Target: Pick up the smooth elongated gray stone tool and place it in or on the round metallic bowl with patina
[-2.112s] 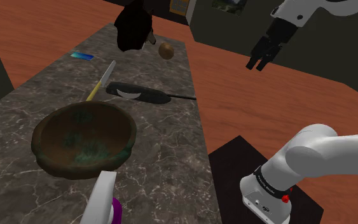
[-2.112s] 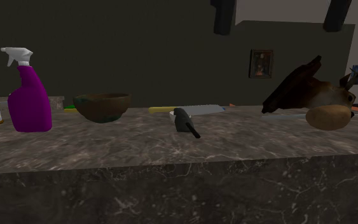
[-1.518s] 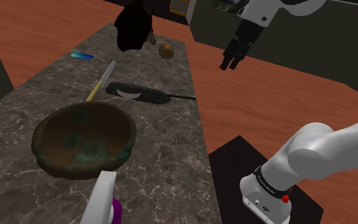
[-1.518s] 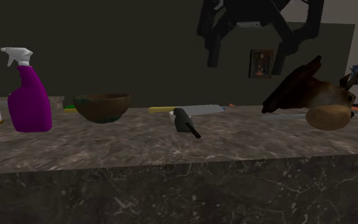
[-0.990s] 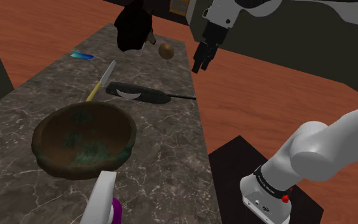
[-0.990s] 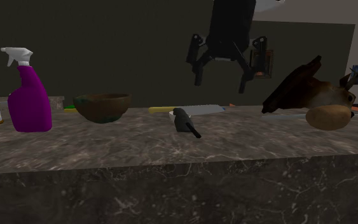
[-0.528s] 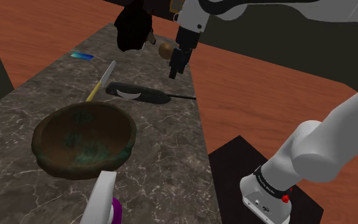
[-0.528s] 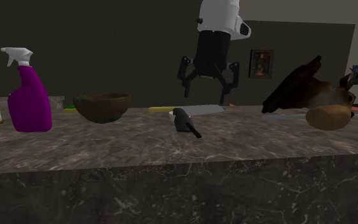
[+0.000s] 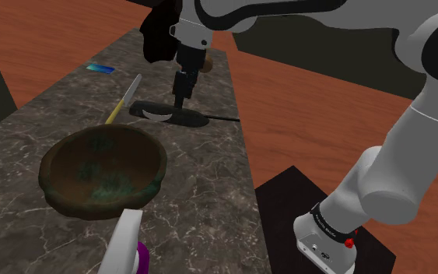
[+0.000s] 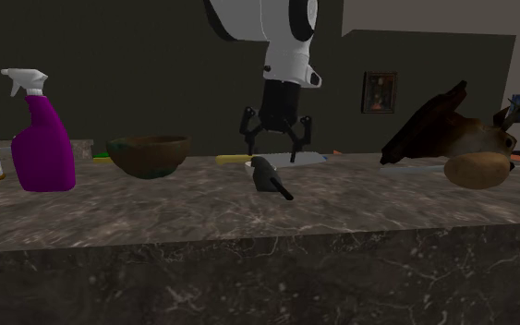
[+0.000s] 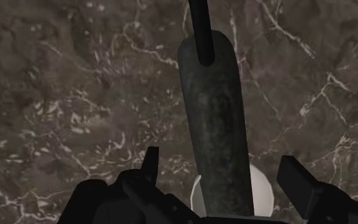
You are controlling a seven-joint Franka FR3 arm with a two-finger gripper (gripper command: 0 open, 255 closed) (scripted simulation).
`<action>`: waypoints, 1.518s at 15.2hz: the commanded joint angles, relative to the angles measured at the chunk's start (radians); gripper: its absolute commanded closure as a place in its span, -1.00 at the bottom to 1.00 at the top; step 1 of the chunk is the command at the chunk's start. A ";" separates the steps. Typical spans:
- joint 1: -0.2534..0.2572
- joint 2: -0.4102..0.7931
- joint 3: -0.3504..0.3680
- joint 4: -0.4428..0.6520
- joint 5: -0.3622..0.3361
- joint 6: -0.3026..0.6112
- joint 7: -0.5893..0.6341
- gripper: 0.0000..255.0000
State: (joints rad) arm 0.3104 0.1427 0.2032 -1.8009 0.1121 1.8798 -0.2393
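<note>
Open pincer (image 11: 222, 162) poised astride gray stone tool (image 11: 212, 108) on table (image 11: 75, 95); likely slip of smooth body if closed off-centre.

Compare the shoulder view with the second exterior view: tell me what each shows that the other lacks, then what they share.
Shoulder view, not the second: the stand, the reddish floor and the green-stained inside of the bowl. Second exterior view, not the shoulder: a framed picture on the wall and the front face of the counter. Both: the open gripper over the stone tool, the bowl, the purple spray bottle and the knife.
</note>
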 commanded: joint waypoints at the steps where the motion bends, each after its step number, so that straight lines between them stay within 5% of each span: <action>1: 0.015 0.052 0.011 0.052 -0.013 -0.006 -0.007 -1.00; 16: 0.021 0.070 0.014 -0.027 -0.013 0.091 -0.007 -1.00; 17: 0.021 0.070 0.014 -0.027 -0.013 0.091 -0.007 1.00; 23: 0.021 0.071 0.014 -0.026 -0.014 0.091 -0.007 1.00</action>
State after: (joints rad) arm 0.3318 0.2130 0.2177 -1.8270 0.0986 1.9706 -0.2460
